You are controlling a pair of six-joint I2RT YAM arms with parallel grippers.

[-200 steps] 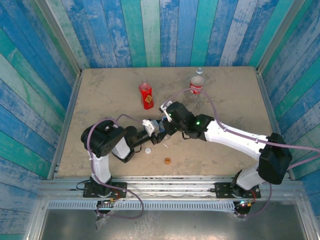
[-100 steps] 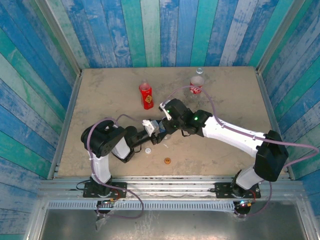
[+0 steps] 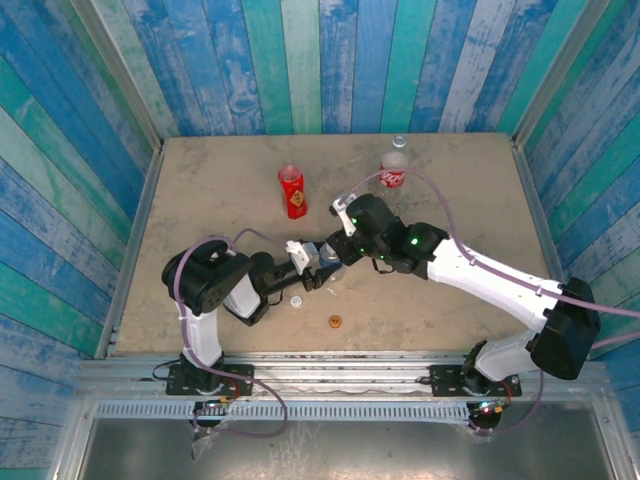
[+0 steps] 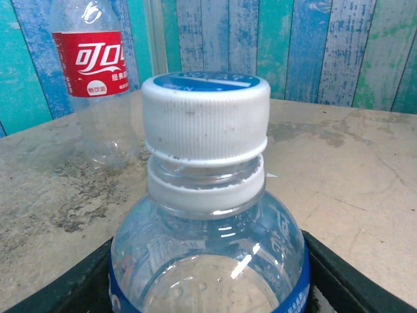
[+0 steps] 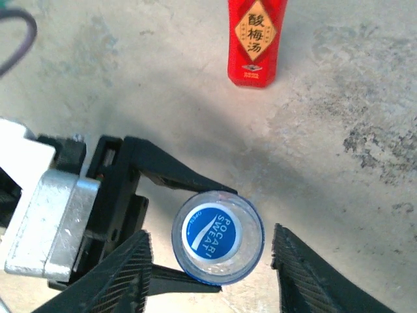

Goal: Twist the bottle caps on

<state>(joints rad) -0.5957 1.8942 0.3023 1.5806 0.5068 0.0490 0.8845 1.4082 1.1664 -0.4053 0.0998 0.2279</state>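
Stained tan table (image 3: pixel 200 200), blue-green plank walls (image 3: pixel 330 60) above (paint worn); left claw (image 3: pixel 320 262) grips the clear bottle (image 4: pixel 208 254), right claw (image 5: pixel 212 238) open over it.

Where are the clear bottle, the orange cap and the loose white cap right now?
clear bottle (image 4: pixel 208 261): left wrist view, on its shoulder below the neck ring.
orange cap (image 3: pixel 335 321): top external view, on its centre.
white cap (image 3: pixel 296 300): top external view, on its centre.

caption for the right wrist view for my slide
The right pincer open either side of the blue-topped cap on the clear bottle gripped by the left pincer; red-and-yellow bottle beyond.
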